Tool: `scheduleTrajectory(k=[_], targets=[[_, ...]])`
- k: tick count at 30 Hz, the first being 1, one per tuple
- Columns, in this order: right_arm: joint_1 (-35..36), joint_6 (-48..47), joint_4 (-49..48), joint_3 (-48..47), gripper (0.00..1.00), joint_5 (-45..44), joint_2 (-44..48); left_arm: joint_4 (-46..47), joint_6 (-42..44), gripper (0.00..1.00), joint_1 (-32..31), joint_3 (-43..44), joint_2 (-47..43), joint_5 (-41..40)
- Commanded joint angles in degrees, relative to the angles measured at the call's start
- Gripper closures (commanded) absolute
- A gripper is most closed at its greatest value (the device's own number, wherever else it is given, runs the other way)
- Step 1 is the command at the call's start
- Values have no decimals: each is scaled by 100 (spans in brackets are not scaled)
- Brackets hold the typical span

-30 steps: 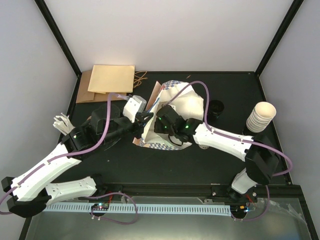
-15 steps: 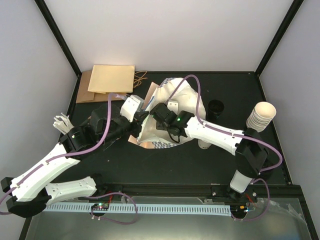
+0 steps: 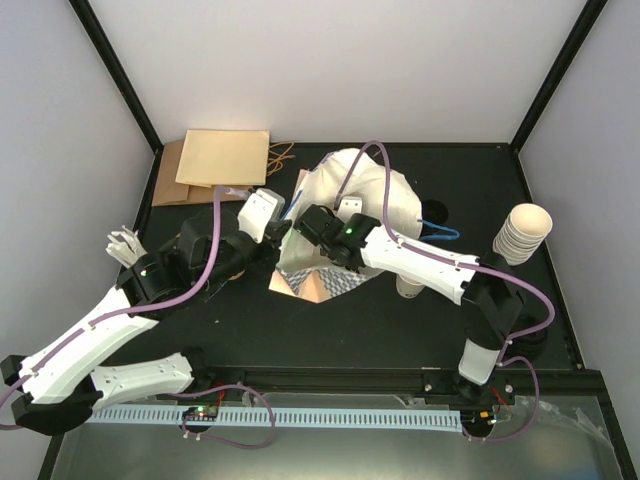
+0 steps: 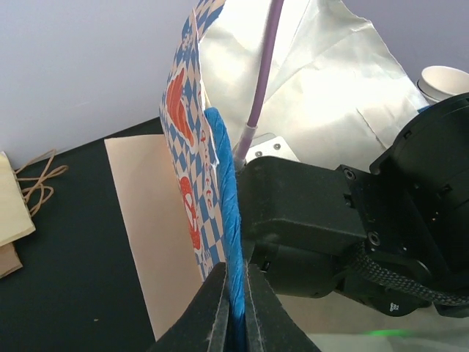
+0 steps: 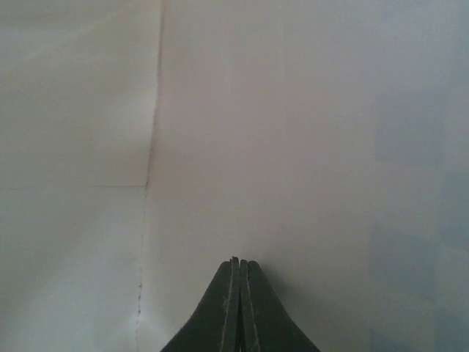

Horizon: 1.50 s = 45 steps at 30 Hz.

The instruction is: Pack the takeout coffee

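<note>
The left gripper (image 4: 234, 290) is pinched shut on the blue rope handle (image 4: 223, 191) of the blue-checked bag (image 3: 365, 190), holding that edge up. The right gripper (image 5: 236, 273) sits inside the bag, jaws closed on nothing and facing bare white paper. The paper cup (image 3: 408, 288) stands outside on the table, to the bag's right and tucked against the right forearm. That makes the right arm the nearer one, though it would have to back out first. The black lid (image 3: 433, 212) lies beyond the cup.

The blue-checked paper bag (image 3: 365, 190) (white surface uppermost) occupies the centre of the black tabletop (image 3: 400, 330). The left arm (image 3: 90, 335) and right arm (image 3: 430, 265) meet at it. A round black plastic lid (image 3: 432, 212) lies just right of it.
</note>
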<state>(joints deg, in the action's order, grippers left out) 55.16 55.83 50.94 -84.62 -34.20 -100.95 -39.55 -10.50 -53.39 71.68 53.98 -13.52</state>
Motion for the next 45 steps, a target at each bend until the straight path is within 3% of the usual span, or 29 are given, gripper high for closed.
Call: scheduleTrajectory(k=[1,29,36,45], targets=[[-31,78,712,-286,99,-746,-243,-30,101,98,-40,424,-142,-157],[-32,-604,969,-581,99,-1057,-839,-528,299,98,-40,1007,48,-356],[-38,-1697,-328,-42,99,76,-257,-530,92,97,-40,827,183,-283],[-87,-2051,-1137,413,99,972,157,-637,-222,96,-27,731,275,-342]])
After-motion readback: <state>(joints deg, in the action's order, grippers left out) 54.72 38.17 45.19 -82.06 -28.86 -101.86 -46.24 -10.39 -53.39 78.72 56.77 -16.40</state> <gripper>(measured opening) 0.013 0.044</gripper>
